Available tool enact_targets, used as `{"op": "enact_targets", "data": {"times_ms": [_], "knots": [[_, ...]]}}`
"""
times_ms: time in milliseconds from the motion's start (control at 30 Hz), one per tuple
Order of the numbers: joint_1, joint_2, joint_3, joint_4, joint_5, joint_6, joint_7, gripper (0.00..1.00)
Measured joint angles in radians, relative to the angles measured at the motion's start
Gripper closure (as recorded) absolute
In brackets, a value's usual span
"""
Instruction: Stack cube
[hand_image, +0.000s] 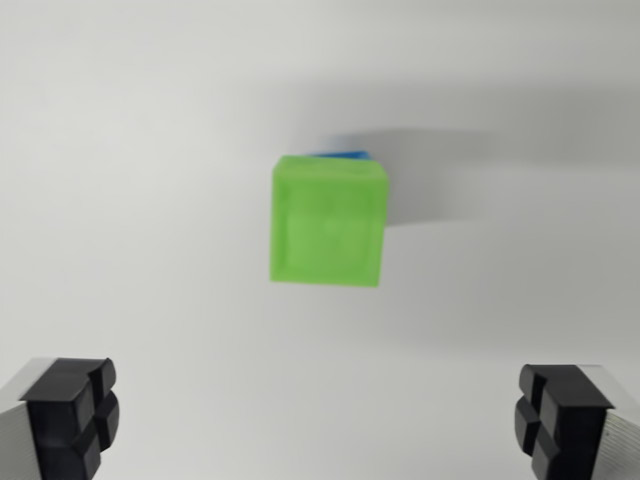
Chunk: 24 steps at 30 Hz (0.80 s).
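Note:
A translucent green cube (328, 220) sits in the middle of the wrist view on a white surface. A sliver of a blue cube (345, 153) peeks out at its top edge, mostly hidden by the green one, which appears to rest on it. My gripper (320, 420) is open, with nothing between its fingers. Its black left pad (72, 412) shows at the bottom left corner and its right pad (560, 415) at the bottom right corner. Both are well apart from the cubes.
The white table surface (130, 200) fills the rest of the view. A soft grey shadow (450, 160) stretches to the wrist view's right of the cubes.

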Motion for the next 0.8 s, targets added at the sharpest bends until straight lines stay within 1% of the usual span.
{"op": "enact_targets", "data": {"times_ms": [300,800], "knots": [[0.000,-0.047,0.000,0.041,-0.006,-0.087,0.003,0.00],[0.000,-0.096,0.000,0.115,-0.010,-0.210,0.007,0.00]]}}
